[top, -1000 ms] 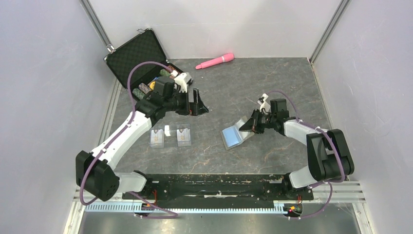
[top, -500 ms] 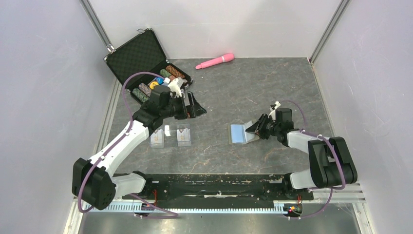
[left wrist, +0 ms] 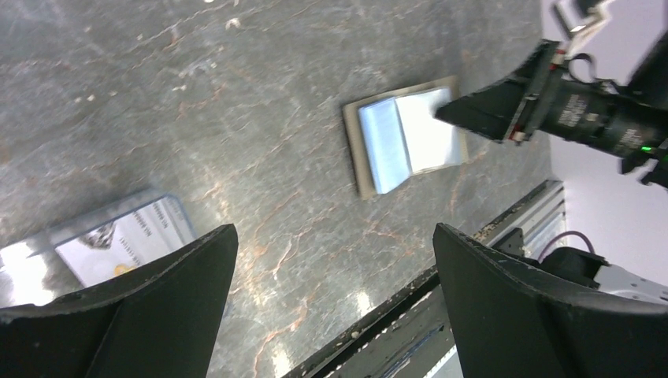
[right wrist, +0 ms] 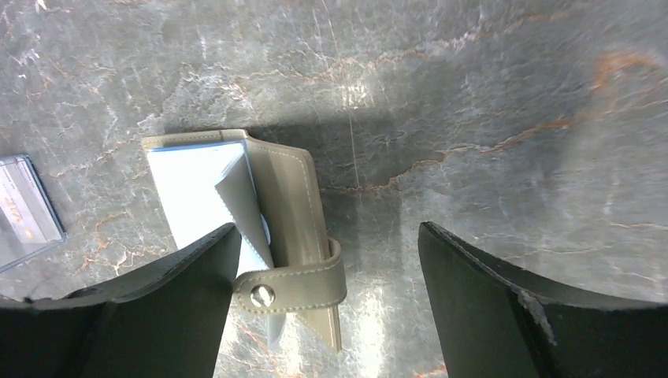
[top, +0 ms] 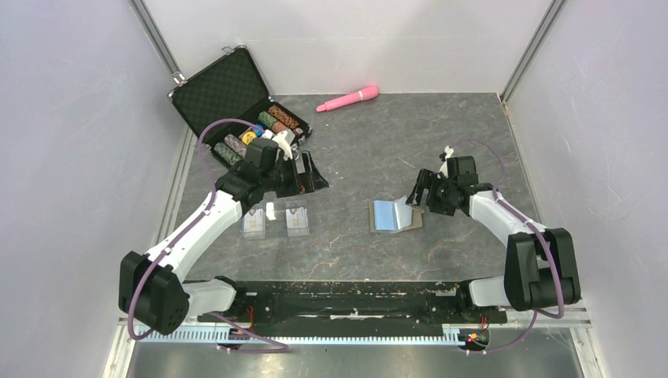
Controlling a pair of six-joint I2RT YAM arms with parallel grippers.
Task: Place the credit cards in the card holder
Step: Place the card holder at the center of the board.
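Softly stitched khaki card holder [right wrist: 287,185], pale-blue lining [right wrist: 185,189], marbled grey table [right wrist: 473,94]

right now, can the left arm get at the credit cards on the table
Probably yes. The left gripper hangs open just past the two credit cards, which sit in clear plastic cases on the table; nothing else stands between them.

One credit card [right wrist: 24,209] is cut by the left edge, its print probably illegible.

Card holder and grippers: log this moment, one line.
card holder: lying open | credit cards: two, outside it | left gripper: open, empty | right gripper: open, empty
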